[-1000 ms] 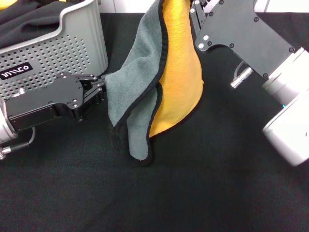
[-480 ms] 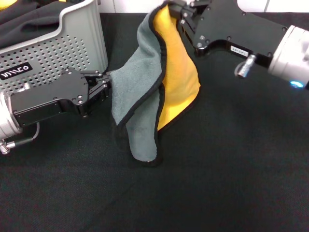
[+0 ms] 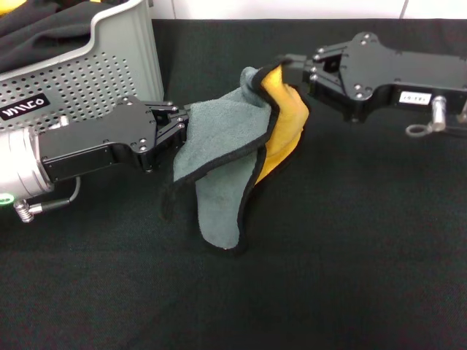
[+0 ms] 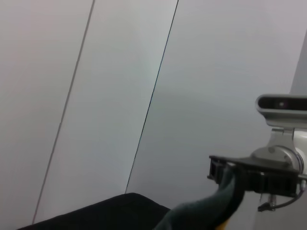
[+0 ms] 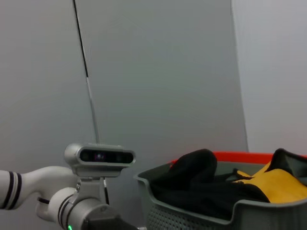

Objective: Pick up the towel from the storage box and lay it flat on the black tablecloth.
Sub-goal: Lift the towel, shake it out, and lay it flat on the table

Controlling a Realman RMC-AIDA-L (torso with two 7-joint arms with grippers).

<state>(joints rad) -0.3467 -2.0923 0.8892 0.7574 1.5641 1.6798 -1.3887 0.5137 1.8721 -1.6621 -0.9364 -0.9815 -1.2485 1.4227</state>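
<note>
Your two arms hold the towel (image 3: 222,157) between them, out of the storage box (image 3: 87,69) and above the black tablecloth (image 3: 328,255).

Left end effector (image 3: 182,133): comes in from the left, just in front of the box's perforated side, fingers clamped narrow on the towel's left edge, grey face.

Right end effector (image 3: 281,71): reaches in from the right, pinched shut on the towel's top corner where grey and yellow-orange meet. The left wrist view shows the same grip from afar, right end effector (image 4: 225,172) with grey cloth coming out of it.

Towel: not flat. It sags between the two grips, grey face toward the camera, yellow-orange face showing behind on the right, black trim running along the fold. Lower lobe hangs down to the tablecloth; can't tell if it touches.

Storage box: far left on the worktop, black label (image 3: 23,107) with white lettering on its side. The right wrist view shows the box (image 5: 216,211) with dark cloth (image 5: 201,184) and some yellow-orange fabric (image 5: 276,184) bunched inside.
</note>
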